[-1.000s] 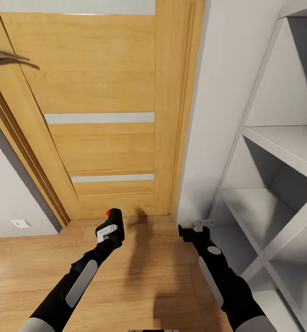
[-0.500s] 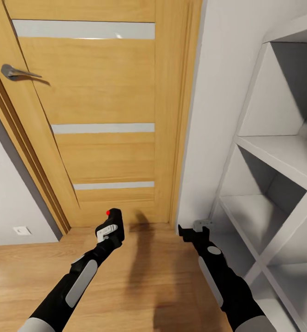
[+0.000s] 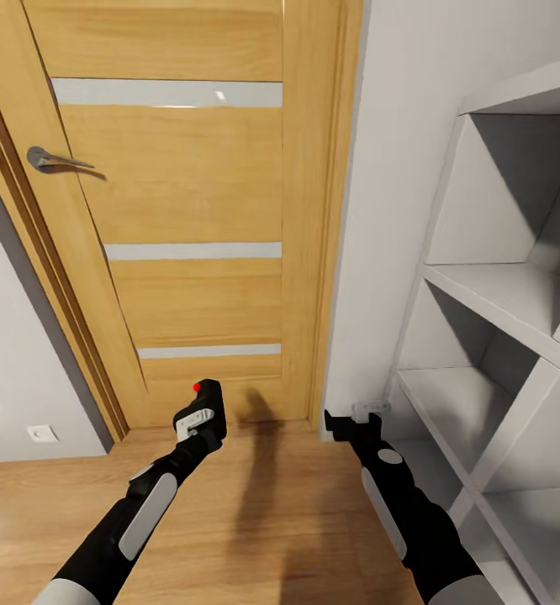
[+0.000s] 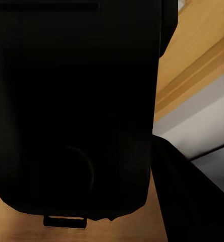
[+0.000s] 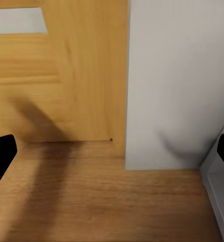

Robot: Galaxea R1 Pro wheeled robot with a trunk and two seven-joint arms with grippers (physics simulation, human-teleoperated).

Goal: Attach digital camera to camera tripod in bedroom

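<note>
My left gripper (image 3: 203,418) is shut on the digital camera (image 3: 210,403), a small black body with a red dot on top, held above the wood floor in front of the door. In the left wrist view the digital camera (image 4: 76,106) is a large black mass right before the lens. My right gripper (image 3: 351,420) is open with nothing between its fingers, near the foot of the pale wall. One of its dark fingertips (image 5: 1,156) shows far apart from the other in the right wrist view. The camera tripod is out of view.
A closed wooden door (image 3: 187,210) with grey stripes and a metal handle (image 3: 53,160) stands straight ahead. A white shelving unit (image 3: 499,286) rises at the right. Between them is a pale wall (image 3: 389,193). A wall socket (image 3: 40,434) sits low at the left. Light wood floor (image 3: 272,521) lies below.
The whole picture has slid downward, so the camera has tilted up: the door handle and shelves sit lower now. Both arms keep the same pose and the left still holds the camera.
</note>
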